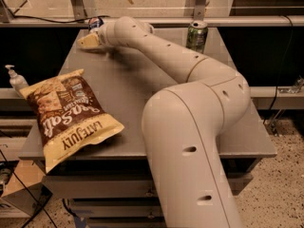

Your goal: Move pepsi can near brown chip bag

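Note:
The pepsi can (95, 22) stands at the far left corner of the grey table (142, 80); only its blue top shows behind my arm. My gripper (87, 41) is at that far left corner, just in front of and slightly left of the can, low over the table. The brown chip bag (70, 114) lies flat at the near left of the table, far from the can and the gripper.
A green can (196, 35) stands at the far right of the table. A soap pump bottle (16, 80) stands off the table's left edge. My arm (190, 103) crosses the table's middle and right. A rail runs behind the table.

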Available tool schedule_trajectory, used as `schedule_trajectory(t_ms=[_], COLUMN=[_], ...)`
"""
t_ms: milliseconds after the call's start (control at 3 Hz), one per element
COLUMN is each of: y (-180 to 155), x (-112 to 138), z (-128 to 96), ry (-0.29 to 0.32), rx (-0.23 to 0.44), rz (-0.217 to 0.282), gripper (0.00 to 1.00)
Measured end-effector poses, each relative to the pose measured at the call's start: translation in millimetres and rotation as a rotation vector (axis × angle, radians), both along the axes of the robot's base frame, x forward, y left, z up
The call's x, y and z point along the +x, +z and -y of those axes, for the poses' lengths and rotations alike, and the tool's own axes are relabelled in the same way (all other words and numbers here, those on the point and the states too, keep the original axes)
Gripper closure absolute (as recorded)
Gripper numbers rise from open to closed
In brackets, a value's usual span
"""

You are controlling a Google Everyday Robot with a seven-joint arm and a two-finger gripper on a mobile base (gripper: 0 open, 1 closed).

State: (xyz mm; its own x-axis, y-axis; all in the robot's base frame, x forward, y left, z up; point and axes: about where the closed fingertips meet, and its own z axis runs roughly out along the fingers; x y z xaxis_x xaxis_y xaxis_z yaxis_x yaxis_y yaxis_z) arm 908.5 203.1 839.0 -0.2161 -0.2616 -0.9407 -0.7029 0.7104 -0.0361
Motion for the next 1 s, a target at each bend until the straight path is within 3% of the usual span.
schedule_trajectory(t_ms=[667, 1000], y=[7, 28], x=[7, 0], z=[16, 20], ry=[-0.083, -0.074], rx=[0.018, -0.006], rz=[0.027, 0.063], gripper=[0.65, 0.87])
